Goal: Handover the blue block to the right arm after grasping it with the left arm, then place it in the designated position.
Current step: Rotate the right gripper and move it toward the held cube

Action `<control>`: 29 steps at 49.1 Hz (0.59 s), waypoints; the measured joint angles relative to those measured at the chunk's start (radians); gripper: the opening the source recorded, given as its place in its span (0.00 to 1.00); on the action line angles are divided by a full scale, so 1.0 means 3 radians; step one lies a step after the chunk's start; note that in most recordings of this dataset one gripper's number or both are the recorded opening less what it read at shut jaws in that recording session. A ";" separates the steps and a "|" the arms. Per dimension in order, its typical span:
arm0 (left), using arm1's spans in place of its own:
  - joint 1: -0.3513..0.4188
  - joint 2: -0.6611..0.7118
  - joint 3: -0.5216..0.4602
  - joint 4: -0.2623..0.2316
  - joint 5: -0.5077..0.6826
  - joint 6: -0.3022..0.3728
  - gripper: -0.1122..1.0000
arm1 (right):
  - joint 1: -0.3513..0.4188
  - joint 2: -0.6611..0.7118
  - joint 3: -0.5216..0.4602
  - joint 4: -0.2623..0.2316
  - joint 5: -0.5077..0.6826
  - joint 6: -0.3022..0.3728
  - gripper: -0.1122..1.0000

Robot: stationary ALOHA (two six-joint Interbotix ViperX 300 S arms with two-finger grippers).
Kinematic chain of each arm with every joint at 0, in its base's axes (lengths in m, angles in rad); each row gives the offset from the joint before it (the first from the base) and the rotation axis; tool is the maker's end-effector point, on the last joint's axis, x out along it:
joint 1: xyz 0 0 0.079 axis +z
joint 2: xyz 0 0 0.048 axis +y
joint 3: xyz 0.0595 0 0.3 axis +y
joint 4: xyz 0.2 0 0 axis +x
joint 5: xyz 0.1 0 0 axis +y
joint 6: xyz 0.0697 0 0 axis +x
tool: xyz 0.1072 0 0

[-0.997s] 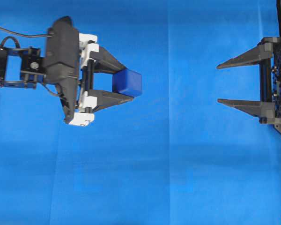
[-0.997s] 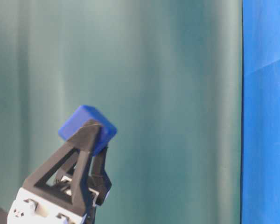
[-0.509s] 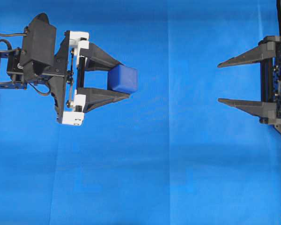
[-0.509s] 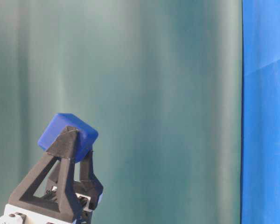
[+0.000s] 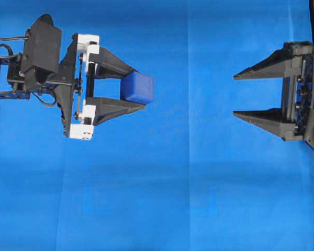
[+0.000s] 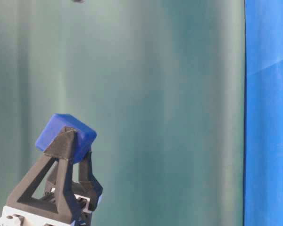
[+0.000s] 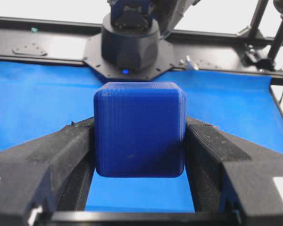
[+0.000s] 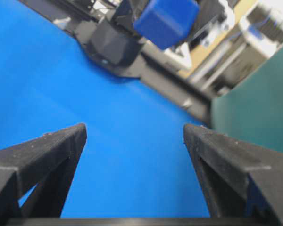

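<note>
The blue block [image 5: 137, 87] hangs above the blue cloth, clamped between the two black fingers of my left gripper [image 5: 142, 90], the one with white brackets. In the left wrist view the block [image 7: 139, 129] fills the gap between the fingers, both of which press on its sides. At table level the block [image 6: 65, 137] sits at the fingertips [image 6: 61, 143]. My all-black right gripper [image 5: 234, 96] stands open at the right. It points toward the block with a wide gap of cloth between them. In its wrist view the right gripper [image 8: 134, 129] holds nothing, and the block [image 8: 166, 20] shows far ahead. No designated position is in view.
Blue cloth [image 5: 162, 188] covers the table. A green curtain [image 6: 170, 113] backs the table-level view. The right arm's black base [image 7: 129, 42] stands at the far edge of the cloth, with black frame rails [image 7: 47, 23] behind it.
The left gripper drew back to the left with the block and turned, then held still. In the last half second the right gripper shifted left toward the block.
</note>
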State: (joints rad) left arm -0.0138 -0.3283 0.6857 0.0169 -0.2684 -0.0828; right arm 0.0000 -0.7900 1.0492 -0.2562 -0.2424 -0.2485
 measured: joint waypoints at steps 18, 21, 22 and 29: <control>0.0000 0.0000 0.0000 0.0000 0.0000 0.0000 0.54 | 0.0000 -0.0010 -0.0092 -0.0266 -0.0010 -0.1110 0.97; 0.0000 0.0000 0.0000 0.0005 0.0000 0.0000 0.54 | 0.0000 -0.0010 -0.0087 -0.0297 -0.0015 -0.1283 0.97; 0.0000 0.0000 0.0000 0.0000 0.0000 0.0000 0.54 | 0.0000 -0.0005 -0.0092 -0.0307 -0.0010 -0.1340 0.97; 0.0000 0.0000 0.0000 0.0000 0.0000 0.0000 0.54 | 0.0000 -0.0005 -0.0092 -0.0337 -0.0051 -0.1703 0.97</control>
State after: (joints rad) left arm -0.0138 -0.3283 0.6857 0.0169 -0.2684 -0.0828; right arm 0.0000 -0.7915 1.0216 -0.3574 -0.2577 -0.7593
